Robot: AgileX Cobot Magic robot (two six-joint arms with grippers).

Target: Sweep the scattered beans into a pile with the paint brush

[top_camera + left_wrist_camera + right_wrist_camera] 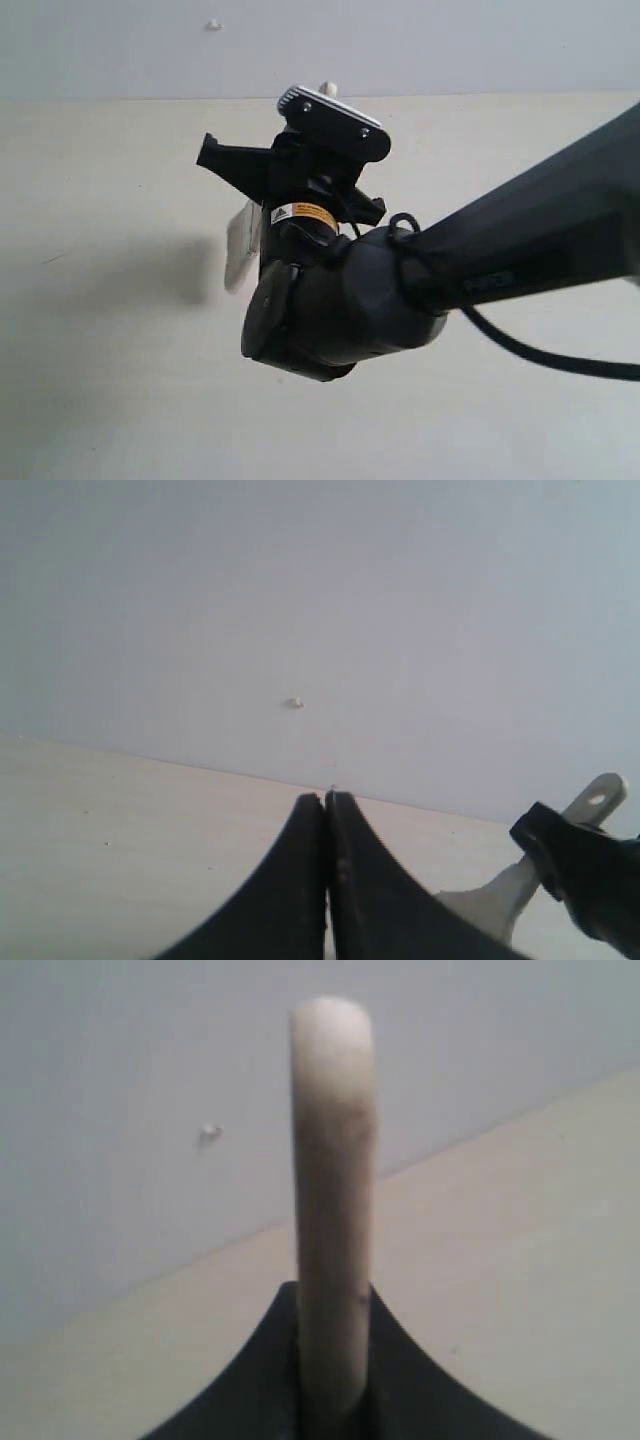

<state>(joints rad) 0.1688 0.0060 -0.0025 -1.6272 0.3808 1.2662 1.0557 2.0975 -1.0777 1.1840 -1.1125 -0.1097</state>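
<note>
table (100,400): cream | wall (450,45): pale grey | small white nub (213,25): on wall

the right gripper (332,1305) clamps the paint brush (333,1180) by its pale wooden handle, whose rounded end juts out beyond the black jaws. behind, the beige table (520,1260) meets a grey wall (110,1050) bearing one small pale speck (209,1133).

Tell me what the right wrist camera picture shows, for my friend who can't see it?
The pale handle of the paint brush sticks straight up in the middle, gripped between two black fingers. Behind it are a grey-white wall with one tiny speck and a cream table.
</note>
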